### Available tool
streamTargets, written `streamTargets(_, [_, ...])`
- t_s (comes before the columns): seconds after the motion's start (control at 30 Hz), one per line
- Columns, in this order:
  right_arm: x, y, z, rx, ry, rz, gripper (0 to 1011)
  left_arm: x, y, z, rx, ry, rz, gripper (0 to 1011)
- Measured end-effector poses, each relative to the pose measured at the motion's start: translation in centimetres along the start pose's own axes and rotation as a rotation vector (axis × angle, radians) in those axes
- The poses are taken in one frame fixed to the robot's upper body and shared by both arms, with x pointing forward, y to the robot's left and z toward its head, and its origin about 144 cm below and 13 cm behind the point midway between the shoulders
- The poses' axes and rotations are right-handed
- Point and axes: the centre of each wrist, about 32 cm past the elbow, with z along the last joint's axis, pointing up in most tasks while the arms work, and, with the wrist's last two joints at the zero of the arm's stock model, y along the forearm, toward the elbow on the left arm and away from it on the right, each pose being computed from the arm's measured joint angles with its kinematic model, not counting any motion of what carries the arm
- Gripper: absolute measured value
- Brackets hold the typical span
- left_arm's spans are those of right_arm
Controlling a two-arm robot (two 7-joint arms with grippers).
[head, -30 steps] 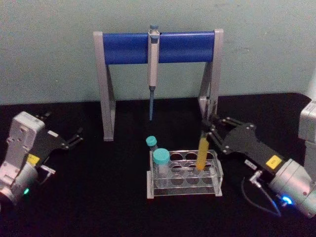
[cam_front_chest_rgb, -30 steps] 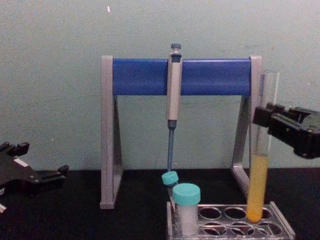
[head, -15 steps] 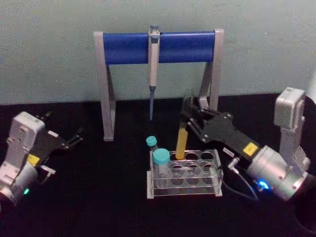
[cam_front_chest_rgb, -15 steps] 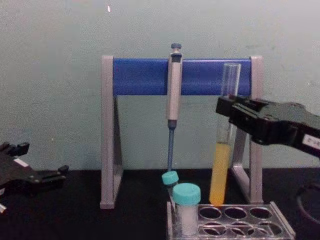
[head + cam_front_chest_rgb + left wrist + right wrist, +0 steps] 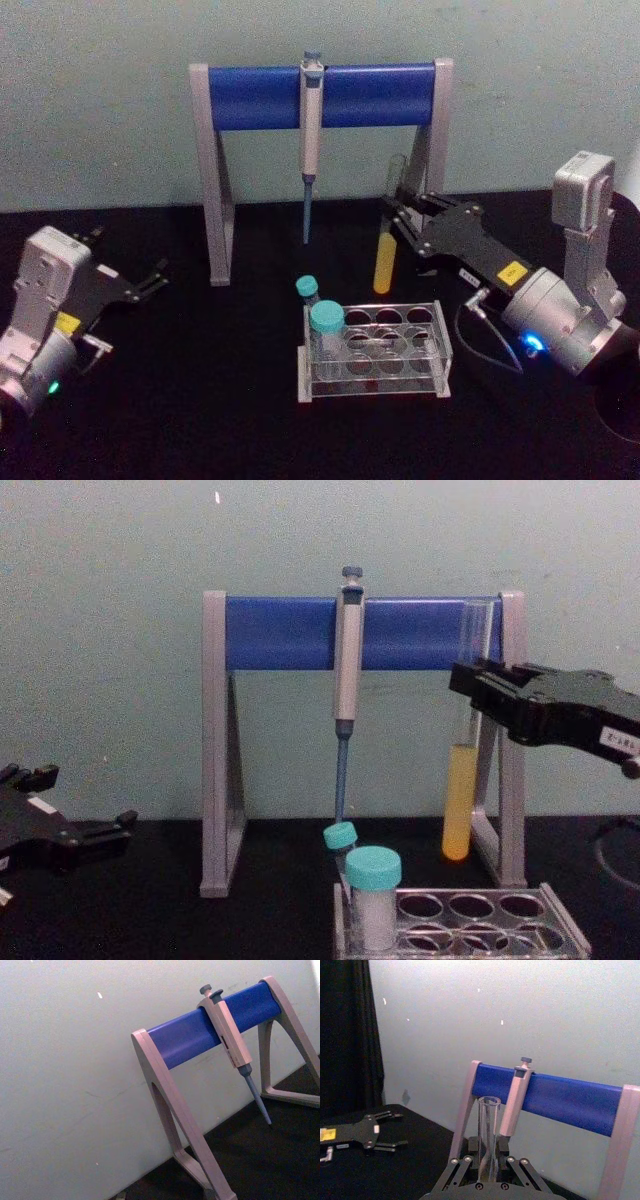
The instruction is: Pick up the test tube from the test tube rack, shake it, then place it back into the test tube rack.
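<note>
The test tube (image 5: 384, 262), clear glass with yellow liquid in its lower part, hangs upright in the air above and behind the test tube rack (image 5: 375, 385), its round bottom clear of the holes. My right gripper (image 5: 398, 212) is shut on the tube's upper part. From the chest, the test tube (image 5: 459, 805) hangs above the rack (image 5: 470, 925), held by the right gripper (image 5: 470, 685). In the right wrist view the tube (image 5: 488, 1130) rises between the fingers (image 5: 454, 1170). My left gripper (image 5: 152, 277) rests open at the far left, holding nothing.
A grey-and-blue pipette stand (image 5: 250, 97) with a hanging pipette (image 5: 311, 110) stands just behind the tube. Two teal-capped vials (image 5: 326, 318) occupy the rack's left end. The pale wall is close behind. Black tabletop lies open between the left gripper and the rack.
The right gripper has swung the already lifted tube left, then moved it back and a little right. The left arm has not moved.
</note>
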Motion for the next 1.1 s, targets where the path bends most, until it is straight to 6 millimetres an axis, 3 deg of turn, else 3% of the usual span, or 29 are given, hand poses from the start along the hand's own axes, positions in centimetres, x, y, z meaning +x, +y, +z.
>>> streamTargets(1.1, [0.4, -1.1, 0.5, -0.004, -0.018, -0.039, 227, 0.0, 0.0, 0.0, 0.000, 0.000, 0.000, 1001])
